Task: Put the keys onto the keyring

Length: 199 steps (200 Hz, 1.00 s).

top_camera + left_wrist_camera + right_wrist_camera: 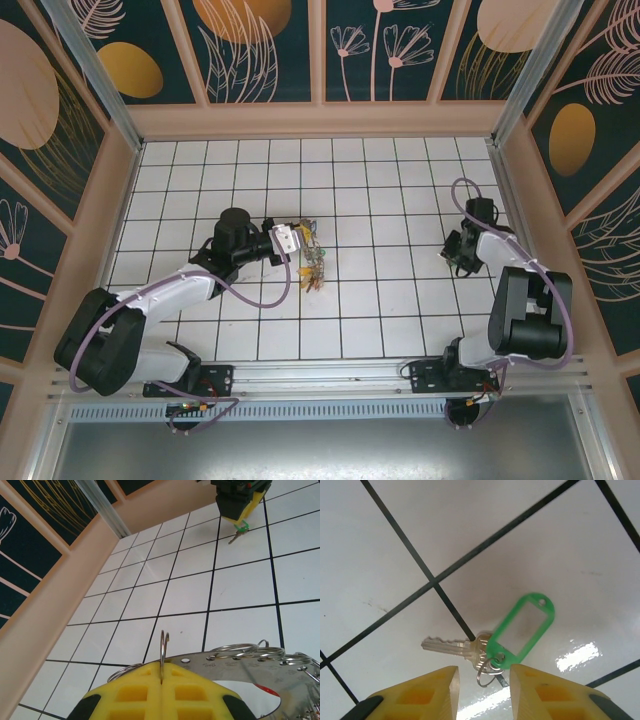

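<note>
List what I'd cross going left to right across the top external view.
Left arm's bulky black elbow joint → left gripper → bunch of small metal keys with coloured plastic tags → right gripper → right arm's bulky black elbow joint.

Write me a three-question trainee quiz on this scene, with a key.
1. True or false: the left pincer is closed on a thin wire ring.
2. What colour is the tag on the key in front of the right pincer? A red, B green, C blue.
3. Fill in: the flat metal keyring is at the ____ pincer.
Key: 1 true; 2 B; 3 left.
</note>
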{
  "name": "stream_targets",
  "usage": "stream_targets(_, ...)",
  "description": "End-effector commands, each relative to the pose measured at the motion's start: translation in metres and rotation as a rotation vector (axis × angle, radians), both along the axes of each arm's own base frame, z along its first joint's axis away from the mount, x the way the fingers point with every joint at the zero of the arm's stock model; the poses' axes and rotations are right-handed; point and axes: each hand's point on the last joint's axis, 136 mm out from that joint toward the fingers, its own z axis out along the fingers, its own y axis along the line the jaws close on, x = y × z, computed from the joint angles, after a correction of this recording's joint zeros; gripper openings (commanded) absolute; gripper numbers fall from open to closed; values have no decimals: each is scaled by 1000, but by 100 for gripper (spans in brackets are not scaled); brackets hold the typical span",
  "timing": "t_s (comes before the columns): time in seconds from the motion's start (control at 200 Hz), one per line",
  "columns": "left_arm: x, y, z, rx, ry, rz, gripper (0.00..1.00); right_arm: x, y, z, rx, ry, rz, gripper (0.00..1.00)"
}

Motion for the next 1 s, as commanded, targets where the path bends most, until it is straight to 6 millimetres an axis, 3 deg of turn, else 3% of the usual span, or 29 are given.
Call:
stream_targets(0.0,3,-6,19,-45,-32,-14,0,1,-1,-5,-47,39,25,31)
stream_targets(0.15,4,-6,16,-37,-24,-14,0,0,1,-17,-59,76,28,21)
stream_targets(0.27,4,-6,16,-33,-24,-10,0,3,-6,-10,-111,66,26,18)
stream_targets(0.385,4,-7,17,-32,-18,-17,0,4,-11,-5,-146,68,35,4)
stream_targets(0.691,4,-7,15,-31,-9,-21,0,10,-2,11,-122,-4,71,0)
stream_targets(0.851,0,-11,15,-40,4,-50,0,28,25,46,-33,-175,199,0)
stream_targets(0.991,-4,-17,41,-112,32,-87,0,40,73,115,31,-504,453,0)
